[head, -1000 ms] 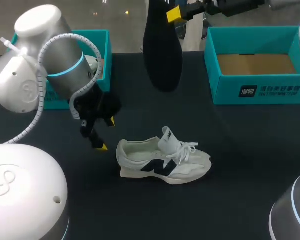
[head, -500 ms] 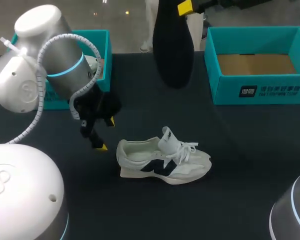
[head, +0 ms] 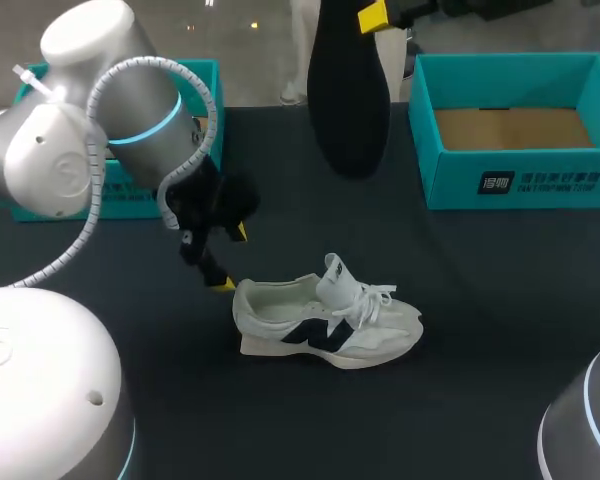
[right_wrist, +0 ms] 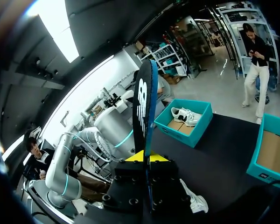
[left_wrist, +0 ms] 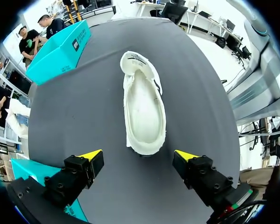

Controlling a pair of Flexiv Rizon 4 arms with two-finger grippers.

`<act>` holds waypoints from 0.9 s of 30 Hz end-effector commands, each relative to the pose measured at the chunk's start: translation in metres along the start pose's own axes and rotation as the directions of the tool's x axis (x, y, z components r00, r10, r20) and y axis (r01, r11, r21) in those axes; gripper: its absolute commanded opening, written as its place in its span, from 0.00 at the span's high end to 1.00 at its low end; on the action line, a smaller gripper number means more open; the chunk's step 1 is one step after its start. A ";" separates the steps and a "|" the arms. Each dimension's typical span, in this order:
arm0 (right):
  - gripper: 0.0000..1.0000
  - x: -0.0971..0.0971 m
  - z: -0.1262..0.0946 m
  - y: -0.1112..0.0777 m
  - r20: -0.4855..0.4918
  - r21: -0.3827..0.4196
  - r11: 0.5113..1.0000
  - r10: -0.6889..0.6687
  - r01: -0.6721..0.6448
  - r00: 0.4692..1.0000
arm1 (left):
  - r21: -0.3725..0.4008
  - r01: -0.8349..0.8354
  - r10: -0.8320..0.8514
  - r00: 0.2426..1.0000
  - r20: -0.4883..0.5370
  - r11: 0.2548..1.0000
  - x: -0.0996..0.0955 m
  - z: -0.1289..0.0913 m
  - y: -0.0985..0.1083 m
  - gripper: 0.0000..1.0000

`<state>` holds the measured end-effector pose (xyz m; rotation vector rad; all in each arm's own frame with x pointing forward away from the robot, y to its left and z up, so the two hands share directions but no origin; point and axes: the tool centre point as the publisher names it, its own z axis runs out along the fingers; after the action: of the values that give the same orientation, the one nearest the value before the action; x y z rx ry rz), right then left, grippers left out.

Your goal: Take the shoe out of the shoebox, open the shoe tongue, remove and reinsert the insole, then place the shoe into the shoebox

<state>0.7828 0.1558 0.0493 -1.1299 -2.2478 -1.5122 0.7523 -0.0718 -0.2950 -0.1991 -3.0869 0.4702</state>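
From where I stand the insole is out and has yet to go back in. The right hand (head: 372, 15) is clamped on one end of the insole (head: 348, 100) and holds it high in the air, the rest standing up above the hand, well apart from the shoe (head: 325, 320). The left hand (head: 231, 258) stands open, spread to either side of the heel with nothing gripped. The shoe sits just ahead of it on the dark tabletop (head: 480, 330), very near one tip, though I cannot tell whether it touches.

Next, I reckon, the left hand should close on the heel to steady it, while the right lowers the insole and feeds it toe-first into the opening.

The shoe is a pale low trainer with a dark side mark. It stands upright on its sole, laces loose, tongue lifted, footbed bare. The insole is long, dark and thin. The empty shoebox (head: 420, 120) waits beyond the shoe, nearer the right hand.
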 end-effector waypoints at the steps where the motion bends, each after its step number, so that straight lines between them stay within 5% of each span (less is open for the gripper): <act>1: 1.00 0.000 0.002 0.001 0.002 0.001 1.000 0.002 -0.002 1.000 | -0.038 0.006 -0.006 1.000 0.002 0.999 -0.015 0.021 -0.031 0.00; 8: 1.00 0.000 0.002 0.001 0.002 0.001 1.000 0.002 -0.002 1.000 | -0.060 0.021 -0.021 1.000 -0.001 0.998 -0.025 0.055 -0.058 0.00; 16: 1.00 0.000 0.002 0.001 0.002 0.001 1.000 0.002 -0.002 1.000 | -0.088 0.009 -0.013 0.999 -0.052 0.996 -0.028 0.087 -0.057 0.00; 20: 1.00 0.000 0.002 0.001 0.002 0.001 1.000 0.002 -0.002 1.000 | -0.093 0.005 -0.013 0.996 -0.089 0.996 -0.028 0.099 -0.049 0.36; 25: 1.00 0.000 0.002 0.001 0.002 0.001 1.000 0.002 -0.002 1.000 | -0.109 0.002 -0.014 0.994 -0.109 0.994 -0.025 0.112 -0.041 0.62; 27: 1.00 0.000 0.002 0.001 0.002 0.001 1.000 0.002 -0.002 1.000 | -0.107 0.002 -0.014 0.993 -0.118 0.994 -0.024 0.114 -0.038 0.85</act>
<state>0.7821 0.1553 0.0486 -1.1302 -2.2476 -1.5143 0.7648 -0.1432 -0.3834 -0.2031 -3.0085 0.2751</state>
